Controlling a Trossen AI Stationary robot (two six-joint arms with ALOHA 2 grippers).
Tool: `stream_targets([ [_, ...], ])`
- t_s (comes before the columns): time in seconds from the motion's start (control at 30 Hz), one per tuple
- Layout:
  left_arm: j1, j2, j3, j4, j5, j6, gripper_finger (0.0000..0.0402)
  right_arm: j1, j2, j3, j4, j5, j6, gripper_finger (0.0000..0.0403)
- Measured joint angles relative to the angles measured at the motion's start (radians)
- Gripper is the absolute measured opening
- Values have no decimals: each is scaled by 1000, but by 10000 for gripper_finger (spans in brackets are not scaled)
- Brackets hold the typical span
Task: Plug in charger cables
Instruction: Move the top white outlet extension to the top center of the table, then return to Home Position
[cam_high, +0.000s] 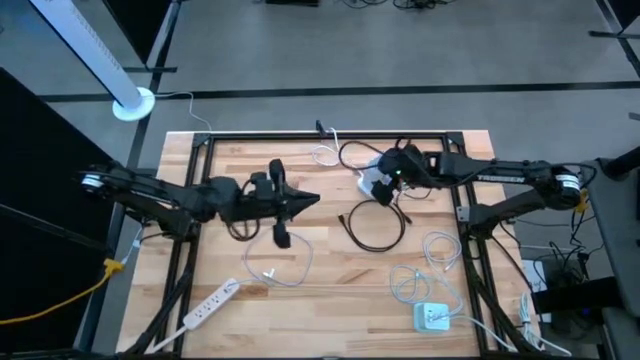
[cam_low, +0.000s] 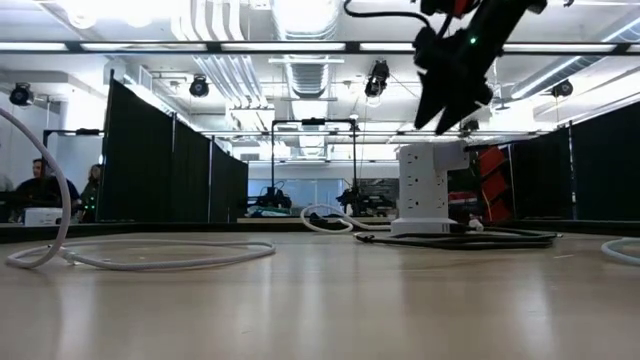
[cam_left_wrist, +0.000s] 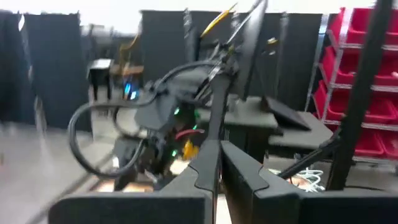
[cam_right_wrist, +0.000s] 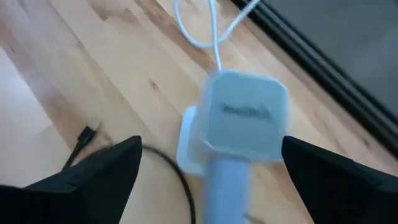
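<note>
While the high camera looks straight down, the right gripper (cam_high: 392, 178) hangs over the white charger tower (cam_high: 376, 185) at the back middle of the wooden table (cam_high: 330, 300), and the left gripper (cam_high: 305, 200) sits well to the left of it, pointing inward with its fingers pressed together. Just in front of the tower lies the black cable (cam_high: 375, 228) in a loose loop, one plug end free on the wood; a white cable (cam_high: 285, 262) curls near the front left beside the power strip (cam_high: 210, 304), more white cables (cam_high: 432, 262) tangle at the front right next to a small square charger block (cam_high: 432, 317), and another white loop (cam_high: 326, 154) lies at the back edge. Down at table height, the right gripper (cam_low: 447, 105) hovers above the tower (cam_low: 424, 190), fingers spread and nothing between them, with the black cable (cam_low: 470, 238) snaking round the tower's base and a white cable (cam_low: 140, 258) sweeping across the near left. From the left wrist, the two dark fingers (cam_left_wrist: 205, 171) meet tip to tip, empty, facing the other arm. From the right wrist, the claw (cam_right_wrist: 211, 158) stands wide open either side of the white tower (cam_right_wrist: 239, 118), apart from it, with the black cable's plug (cam_right_wrist: 92, 126) lying on the wood beside it.
</note>
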Motion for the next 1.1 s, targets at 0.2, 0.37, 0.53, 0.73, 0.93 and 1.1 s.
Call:
stream_targets([
  [0.2, 8, -110, -12, -100, 242, 144, 4, 44, -161, -3, -106, -62, 41, 369],
  [0.37, 18, -314, -69, -346, 193, 92, 4, 171, -332, -8, -31, -58, -15, 338],
  [0.53, 18, -587, -193, -398, 32, 36, 4, 276, -444, -8, -38, -27, -27, 241],
  [0.73, 18, -857, -370, -461, -32, -34, 4, 311, -479, -10, -68, -55, 37, 76],
  [0.93, 18, -1125, -495, -556, -33, -89, 4, 309, -568, -13, 41, 35, -119, 13],
  [1.1, 18, -1218, -508, -690, -41, -151, 4, 309, -704, -57, 67, 36, -85, 3],
])
